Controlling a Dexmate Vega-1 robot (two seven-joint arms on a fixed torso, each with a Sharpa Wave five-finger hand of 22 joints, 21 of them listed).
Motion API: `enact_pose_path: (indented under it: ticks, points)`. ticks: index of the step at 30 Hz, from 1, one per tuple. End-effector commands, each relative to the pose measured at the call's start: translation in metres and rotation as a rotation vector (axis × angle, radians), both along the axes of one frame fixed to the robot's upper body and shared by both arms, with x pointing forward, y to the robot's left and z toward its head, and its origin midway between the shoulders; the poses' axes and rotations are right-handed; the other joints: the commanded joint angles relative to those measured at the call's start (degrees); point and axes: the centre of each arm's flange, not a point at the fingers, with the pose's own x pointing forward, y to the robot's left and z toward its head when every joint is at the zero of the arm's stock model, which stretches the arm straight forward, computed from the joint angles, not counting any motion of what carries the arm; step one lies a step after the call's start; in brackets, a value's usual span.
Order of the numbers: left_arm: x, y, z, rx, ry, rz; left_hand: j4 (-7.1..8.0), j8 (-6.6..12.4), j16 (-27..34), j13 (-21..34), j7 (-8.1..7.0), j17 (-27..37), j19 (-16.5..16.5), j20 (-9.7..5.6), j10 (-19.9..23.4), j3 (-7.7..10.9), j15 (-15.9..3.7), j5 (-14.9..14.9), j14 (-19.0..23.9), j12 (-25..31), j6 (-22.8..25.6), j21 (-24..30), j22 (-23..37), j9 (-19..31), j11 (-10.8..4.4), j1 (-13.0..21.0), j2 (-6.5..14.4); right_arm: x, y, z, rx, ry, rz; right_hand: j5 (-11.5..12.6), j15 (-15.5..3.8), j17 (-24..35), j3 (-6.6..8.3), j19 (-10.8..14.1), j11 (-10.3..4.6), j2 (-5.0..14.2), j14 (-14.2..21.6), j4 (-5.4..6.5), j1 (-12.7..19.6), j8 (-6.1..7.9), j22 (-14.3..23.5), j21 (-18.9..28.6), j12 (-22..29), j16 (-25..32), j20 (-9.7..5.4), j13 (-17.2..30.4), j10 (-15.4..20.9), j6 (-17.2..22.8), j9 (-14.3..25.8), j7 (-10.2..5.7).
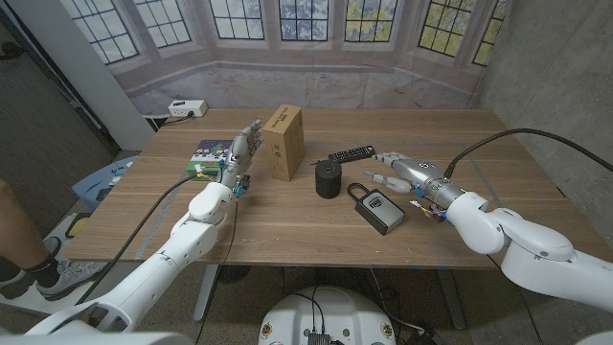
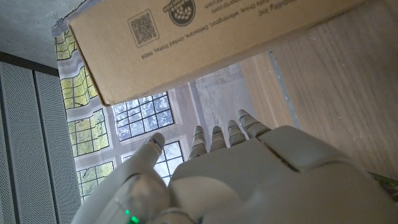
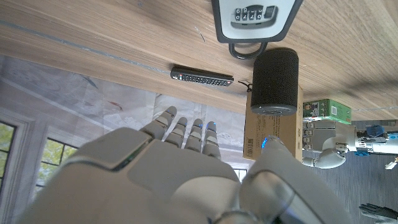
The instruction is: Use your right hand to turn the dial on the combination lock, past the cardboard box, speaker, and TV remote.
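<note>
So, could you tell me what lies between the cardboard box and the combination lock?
In the head view, the black speaker stands between the cardboard box and the combination lock.

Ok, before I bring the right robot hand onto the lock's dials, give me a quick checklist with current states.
1. Right robot hand empty, fingers apart: ok.
2. Combination lock lying on the table, dials facing up: ok.
3. Right robot hand touching the dials: not ok, it is apart from the lock.
4. Speaker and TV remote clear of the lock: ok.
5. Left robot hand beside the cardboard box, away from the lock: ok.
6. Dial numbers: cannot tell.
</note>
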Motion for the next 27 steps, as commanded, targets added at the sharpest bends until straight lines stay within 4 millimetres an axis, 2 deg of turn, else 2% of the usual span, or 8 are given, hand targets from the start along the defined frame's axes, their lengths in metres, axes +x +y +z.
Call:
enact_pose_path:
  ticks: [1, 8, 24, 27]
  points:
    - [-0.002, 0.006, -0.001, -0.005, -0.008, 0.009, 0.04, 0.03, 0.1, 0.3, 0.02, 0.3, 0.2, 0.0, 0.0, 0.34, 0.47, 0.0, 0.2, -0.1, 0.4, 0.0, 0.1, 0.2, 0.12, 0.0, -0.2, -0.005, 0.008, -0.017, 0.008, -0.011, -0.011, 0.5, -1.43, 0.0, -0.18, -0.2, -0.14, 0.09, -0.6, -0.19, -0.4, 0.22, 0.2, 0.4, 0.3, 0.0, -1.14, -0.1, -0.7, -0.2, 0.1, 0.03]
    - [-0.002, 0.008, -0.001, -0.006, -0.011, 0.013, 0.05, 0.04, 0.0, 0.3, 0.04, 0.3, 0.2, 0.02, -0.1, 0.35, 0.55, 0.0, 0.2, -0.1, 0.5, 0.0, 0.1, 0.2, 0.18, 0.0, -0.2, -0.006, 0.011, -0.023, -0.027, -0.017, 0.003, 0.6, -0.48, 0.0, -0.34, -0.6, -1.32, 0.51, -1.7, 0.41, -1.6, 0.5, 0.2, 0.5, 0.5, -0.1, -0.87, -0.1, -0.5, 0.4, 0.1, -0.45]
    - [-0.004, 0.009, 0.0, -0.014, -0.019, 0.025, 0.0, 0.07, 0.0, 0.3, 0.02, 0.3, 0.2, 0.03, 0.1, 0.44, 0.63, 0.0, 0.4, -0.1, 0.7, 0.0, 0.1, 0.2, 0.16, -0.1, -0.1, -0.009, 0.009, -0.031, -0.069, 0.009, 0.008, 0.6, 0.08, 0.1, -1.05, -1.3, -1.48, 0.21, -2.9, 1.23, -3.6, 0.46, 0.3, 0.6, 0.6, -0.1, -0.96, -0.2, -0.4, 0.3, 0.0, -1.01]
    - [-0.004, 0.009, -0.002, -0.016, -0.017, 0.028, -0.03, -0.03, 0.0, 0.3, -0.22, 0.3, 0.2, 0.05, 0.1, 0.46, 0.65, 0.0, 0.4, -0.1, 0.5, 0.0, 0.1, 0.2, 0.18, 0.0, -0.1, -0.01, 0.009, -0.033, -0.08, 0.01, 0.01, 0.7, -0.05, 0.0, -1.11, -1.4, -1.12, 0.19, -2.9, 1.31, -4.1, 0.68, 0.2, 0.7, 0.8, 0.1, -0.98, -0.2, 0.1, 0.8, 0.0, -2.29]
